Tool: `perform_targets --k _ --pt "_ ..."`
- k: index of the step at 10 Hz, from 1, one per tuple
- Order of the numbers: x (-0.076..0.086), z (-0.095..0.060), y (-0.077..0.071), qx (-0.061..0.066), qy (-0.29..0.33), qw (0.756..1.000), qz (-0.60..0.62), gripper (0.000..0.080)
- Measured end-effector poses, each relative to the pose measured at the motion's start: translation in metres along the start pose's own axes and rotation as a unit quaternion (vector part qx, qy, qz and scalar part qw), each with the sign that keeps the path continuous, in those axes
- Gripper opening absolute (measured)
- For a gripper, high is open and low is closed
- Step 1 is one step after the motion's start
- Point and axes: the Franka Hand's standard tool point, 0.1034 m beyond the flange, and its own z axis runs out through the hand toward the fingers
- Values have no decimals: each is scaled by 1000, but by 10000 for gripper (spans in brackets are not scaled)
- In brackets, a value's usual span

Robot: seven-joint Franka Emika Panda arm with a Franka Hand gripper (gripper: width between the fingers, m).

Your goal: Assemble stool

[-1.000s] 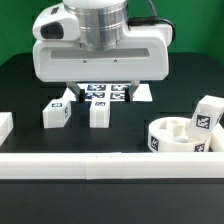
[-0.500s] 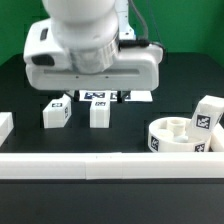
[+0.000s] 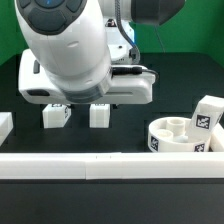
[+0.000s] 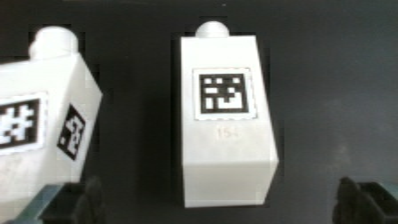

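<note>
Two white leg blocks with square tags lie side by side on the black table, one (image 3: 55, 117) toward the exterior view's left of the other (image 3: 99, 116). My gripper (image 3: 97, 102) hangs low right over them. In the wrist view the gripper (image 4: 217, 208) is open and empty. Its dark fingertips (image 4: 64, 204) stand on either side of the end of one leg block (image 4: 228, 110), apart from it. The second leg block (image 4: 43, 112) lies beside it. The round seat (image 3: 176, 140) sits at the exterior view's right, with a third leg block (image 3: 207, 114) standing tilted in it.
A long white rail (image 3: 110, 165) runs along the front of the table. A short white piece (image 3: 5, 126) sits at the exterior view's left edge. The arm's body hides the table behind the two blocks.
The arm has swung toward the exterior view's left and come down over the two leg blocks. It now hides the marker board that showed behind them. The blocks have not moved.
</note>
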Motion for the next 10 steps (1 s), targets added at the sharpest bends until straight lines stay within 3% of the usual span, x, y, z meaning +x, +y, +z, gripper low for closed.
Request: perform_targets --k 2,7,10 --pt "1 6 -9 0 -3 1000 -5 649" --pt "2 17 -6 1 -15 1000 0 648" --pt "-6 30 -2 6 -101 995 3 648"
